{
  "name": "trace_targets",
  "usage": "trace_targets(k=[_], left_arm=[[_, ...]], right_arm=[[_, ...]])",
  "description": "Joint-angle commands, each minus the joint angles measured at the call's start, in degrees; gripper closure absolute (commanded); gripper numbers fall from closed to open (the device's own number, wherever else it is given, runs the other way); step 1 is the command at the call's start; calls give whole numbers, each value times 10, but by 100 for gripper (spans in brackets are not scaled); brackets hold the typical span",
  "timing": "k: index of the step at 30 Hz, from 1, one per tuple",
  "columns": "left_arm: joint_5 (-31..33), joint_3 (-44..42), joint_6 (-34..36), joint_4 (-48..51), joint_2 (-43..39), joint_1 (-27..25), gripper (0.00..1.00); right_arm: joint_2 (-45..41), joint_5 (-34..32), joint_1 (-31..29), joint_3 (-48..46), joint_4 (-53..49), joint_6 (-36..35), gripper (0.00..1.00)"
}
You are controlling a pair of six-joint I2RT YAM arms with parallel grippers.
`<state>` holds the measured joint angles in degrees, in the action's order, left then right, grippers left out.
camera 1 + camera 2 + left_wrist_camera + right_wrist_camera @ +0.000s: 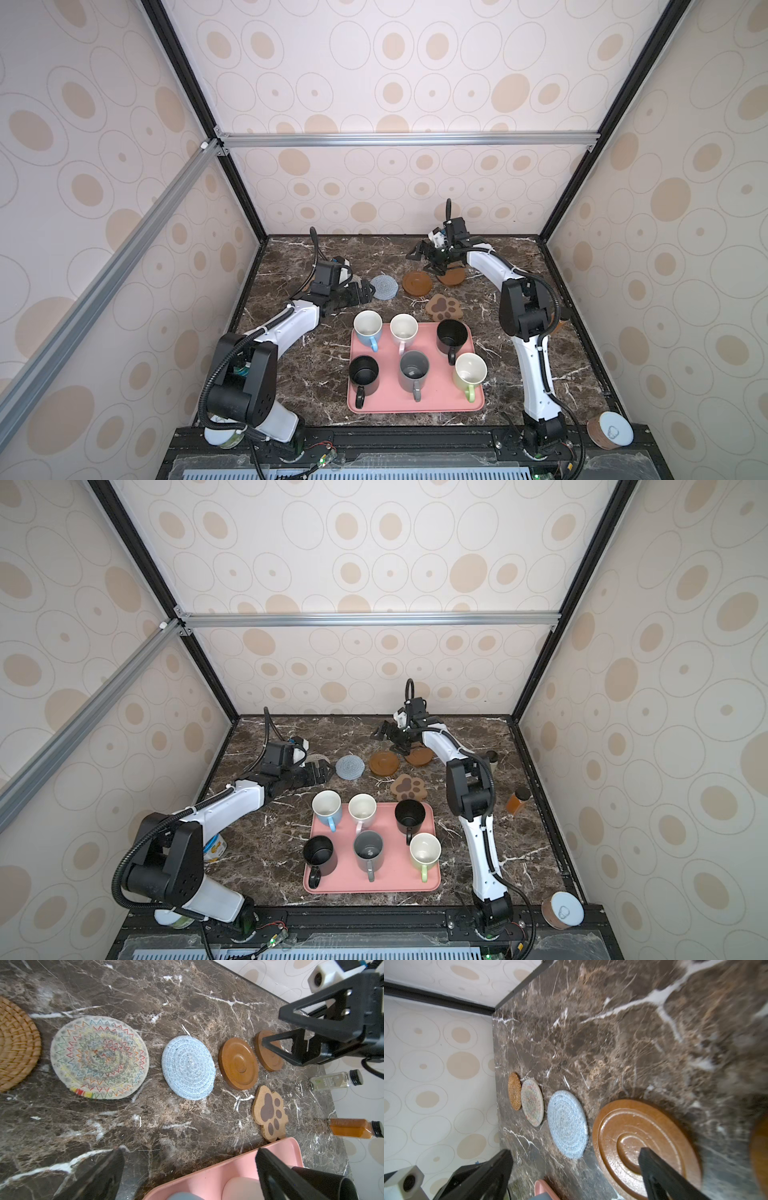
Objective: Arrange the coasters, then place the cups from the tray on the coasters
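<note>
Your pink tray holds all six cups upright. The light blue mug, pale pink mug and black mug stand along its twelve o'clock edge. The second black mug, grey mug and pale green mug stand along six. Past twelve o'clock lie the grey-blue coaster, wooden disc and paw coaster. Your left gripper, at ten o'clock, is spread wide and holds nothing. Your right gripper hangs over the wooden disc, likewise spread.
</note>
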<state>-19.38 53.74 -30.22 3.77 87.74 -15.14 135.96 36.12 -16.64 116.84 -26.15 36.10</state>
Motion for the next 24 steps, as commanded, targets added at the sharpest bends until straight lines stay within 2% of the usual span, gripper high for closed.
trace_targets(k=[1,3,11,24], left_arm=[[2,11,9,8,-17,3,0],[2,10,8,7,-20,3,0],[2,3,6,6,-23,3,0],[0,-1,0,0,-22,2,0]], right_arm=[[28,4,4,12,36,32,1],[47,13,22,24,43,40,1],[98,26,23,80,6,21,1],[140,73,20,97,9,24,1]])
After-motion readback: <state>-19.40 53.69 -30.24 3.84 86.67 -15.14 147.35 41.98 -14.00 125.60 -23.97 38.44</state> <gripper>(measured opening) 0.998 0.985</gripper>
